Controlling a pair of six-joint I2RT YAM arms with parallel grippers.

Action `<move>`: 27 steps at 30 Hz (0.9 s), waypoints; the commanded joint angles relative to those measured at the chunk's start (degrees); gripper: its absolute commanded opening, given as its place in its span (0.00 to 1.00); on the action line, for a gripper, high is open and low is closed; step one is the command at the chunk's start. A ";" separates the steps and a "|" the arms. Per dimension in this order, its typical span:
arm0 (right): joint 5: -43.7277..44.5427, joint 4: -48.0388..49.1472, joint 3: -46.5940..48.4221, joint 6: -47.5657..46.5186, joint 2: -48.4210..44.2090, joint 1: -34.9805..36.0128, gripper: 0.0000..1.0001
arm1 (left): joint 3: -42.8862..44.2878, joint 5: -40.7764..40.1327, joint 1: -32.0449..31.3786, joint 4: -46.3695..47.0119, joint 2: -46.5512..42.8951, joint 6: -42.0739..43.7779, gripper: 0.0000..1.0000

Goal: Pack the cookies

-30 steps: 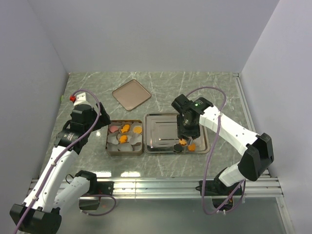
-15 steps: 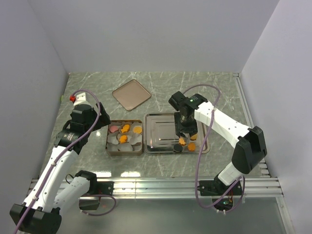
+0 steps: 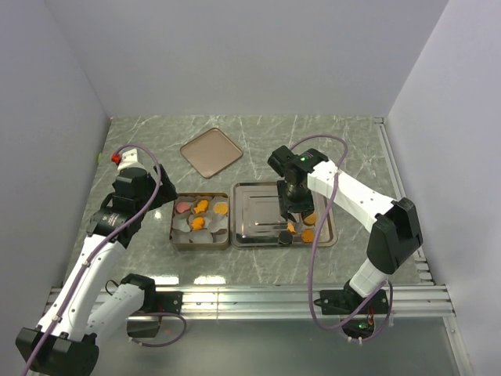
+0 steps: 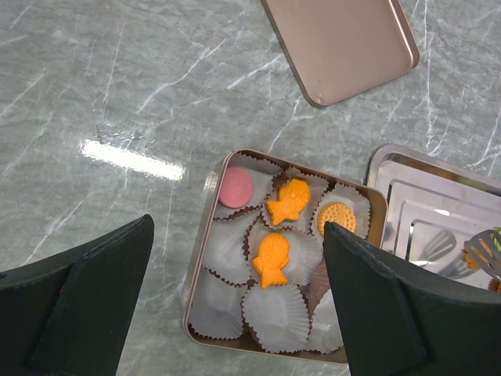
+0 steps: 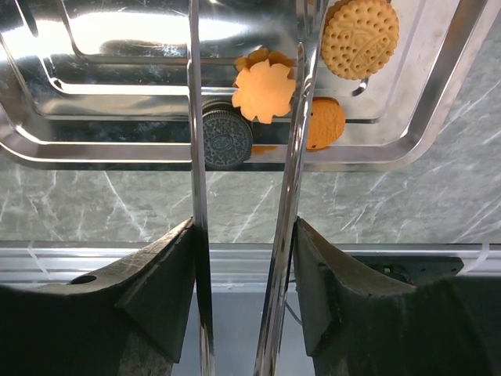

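Orange flower cookie [image 5: 264, 88] between spread right hand [image 5: 247, 23] fingers.

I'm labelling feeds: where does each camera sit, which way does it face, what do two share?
Top: high behind the arms, facing down at the table; both arms show.
Left wrist: on the left arm, facing down at the cookie box; left claw shows.
Right wrist: on the right arm, facing down at the tray; right claw shows.
Both wrists share the tray.
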 commanded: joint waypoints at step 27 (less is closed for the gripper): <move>0.18 -7.73 12.16 -0.26 -0.79 0.34 0.37 | 0.44 -0.40 -0.19 1.17 -0.88 -1.21 0.95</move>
